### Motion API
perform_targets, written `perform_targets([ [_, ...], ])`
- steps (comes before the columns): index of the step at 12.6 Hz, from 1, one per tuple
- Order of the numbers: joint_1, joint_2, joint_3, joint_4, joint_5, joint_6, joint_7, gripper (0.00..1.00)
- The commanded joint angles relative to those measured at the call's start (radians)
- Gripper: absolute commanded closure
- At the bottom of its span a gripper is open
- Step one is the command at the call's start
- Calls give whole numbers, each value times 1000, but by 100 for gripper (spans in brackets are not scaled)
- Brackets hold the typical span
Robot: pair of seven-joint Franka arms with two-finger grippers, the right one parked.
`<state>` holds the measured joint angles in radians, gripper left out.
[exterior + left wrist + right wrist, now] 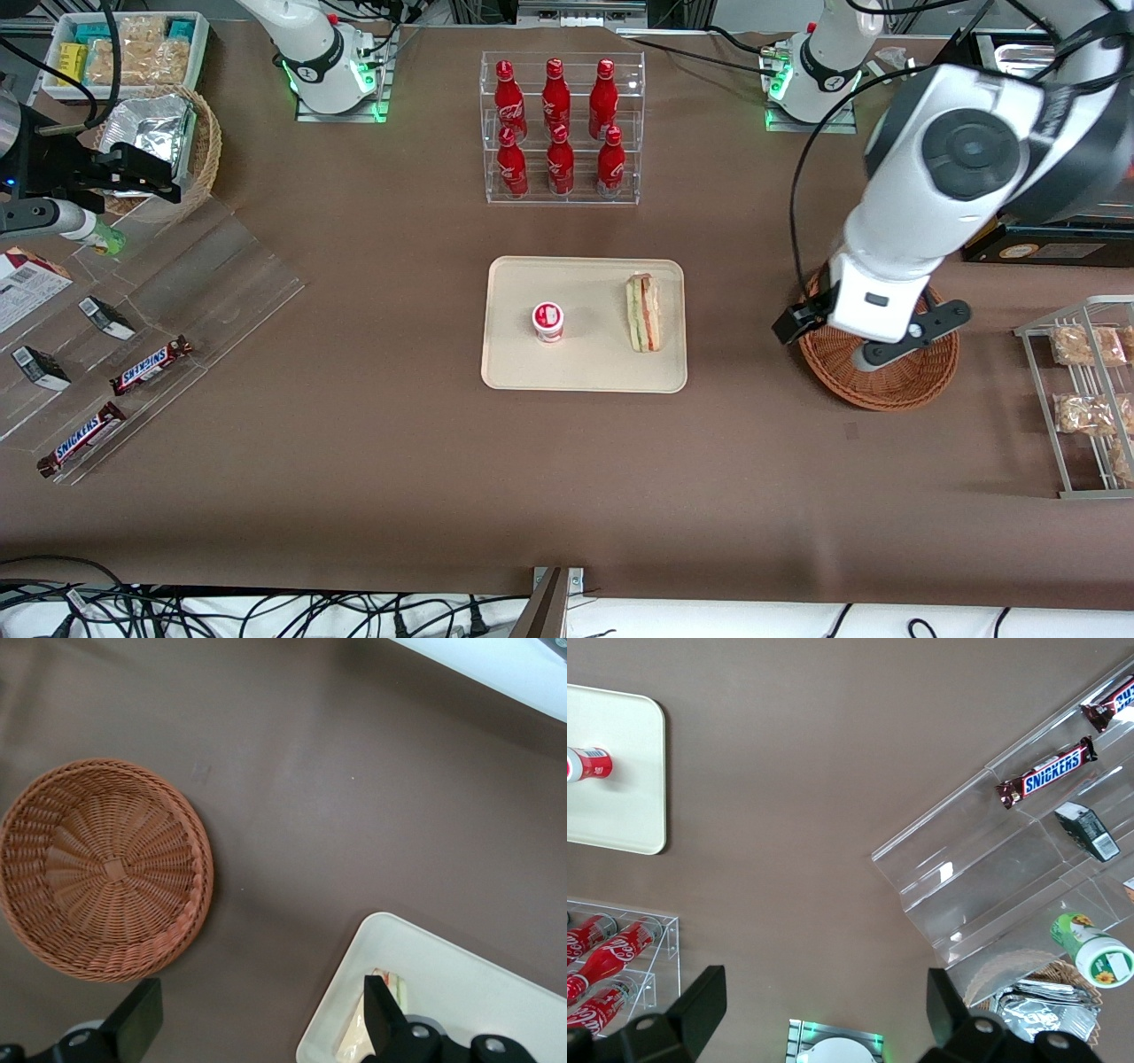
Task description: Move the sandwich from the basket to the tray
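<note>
The sandwich (644,312) stands on its edge on the cream tray (585,377), at the tray's end toward the working arm, with its green, red and yellow layers showing. The round reddish-brown basket (895,394) sits beside the tray, toward the working arm's end of the table. The wrist view shows the basket (106,868) empty. My gripper (864,346) hangs above the basket, open, with nothing between its fingers. In the wrist view the gripper (261,1023) spans bare table between the basket and the tray (461,966). One finger partly hides the sandwich (399,985).
A small red-and-white cup (548,322) stands on the tray. A clear rack of red bottles (562,124) stands farther from the camera. A wire rack with snack bags (1085,390) lies at the working arm's end. An acrylic stand with Snickers bars (151,365) is at the parked arm's end.
</note>
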<state>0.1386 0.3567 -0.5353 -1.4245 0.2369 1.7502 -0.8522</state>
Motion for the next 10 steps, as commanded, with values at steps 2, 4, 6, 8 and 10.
perform_targets([
  [2, 16, -112, 104, -7, -128, -102, 250, 0],
  [4, 9, -154, 178, -7, -163, -187, 400, 0],
  [6, 3, -177, 237, -8, -179, -231, 522, 0],
  [8, -14, -208, 293, -20, -185, -264, 648, 0],
  [10, -14, -232, 333, -45, -192, -264, 763, 0],
])
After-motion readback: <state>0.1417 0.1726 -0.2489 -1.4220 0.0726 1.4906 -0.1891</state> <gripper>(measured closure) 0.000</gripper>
